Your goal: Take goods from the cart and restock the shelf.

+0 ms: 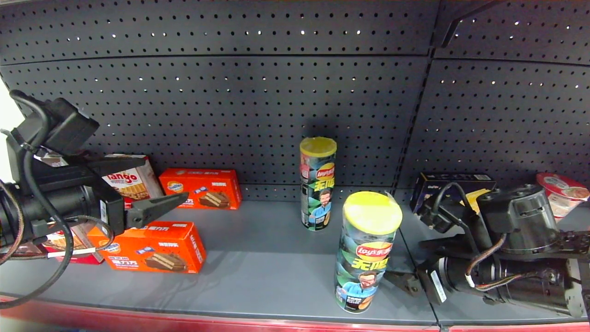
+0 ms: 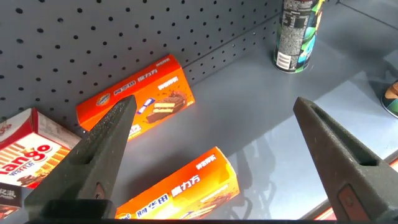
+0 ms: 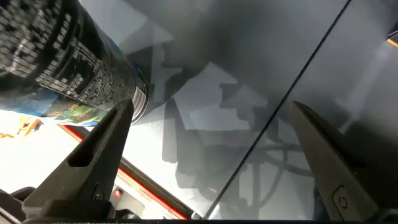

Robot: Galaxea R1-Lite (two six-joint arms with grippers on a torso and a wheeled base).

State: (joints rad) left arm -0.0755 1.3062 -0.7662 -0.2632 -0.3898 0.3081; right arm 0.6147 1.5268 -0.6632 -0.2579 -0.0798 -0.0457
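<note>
Wide-spread hand (image 3: 211,107) beside chip can (image 3: 62,56)

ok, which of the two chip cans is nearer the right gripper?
The front can, by the shelf edge, right beside the right gripper; the other can stands back near the wall.

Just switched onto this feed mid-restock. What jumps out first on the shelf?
Two yellow-lidded chip canisters stand upright mid-shelf: the front canister near the shelf edge, the rear canister by the pegboard. The right gripper is open beside the front canister, not holding it. To the left, the front orange box and rear orange box lie flat, with the open left gripper above them.
</note>
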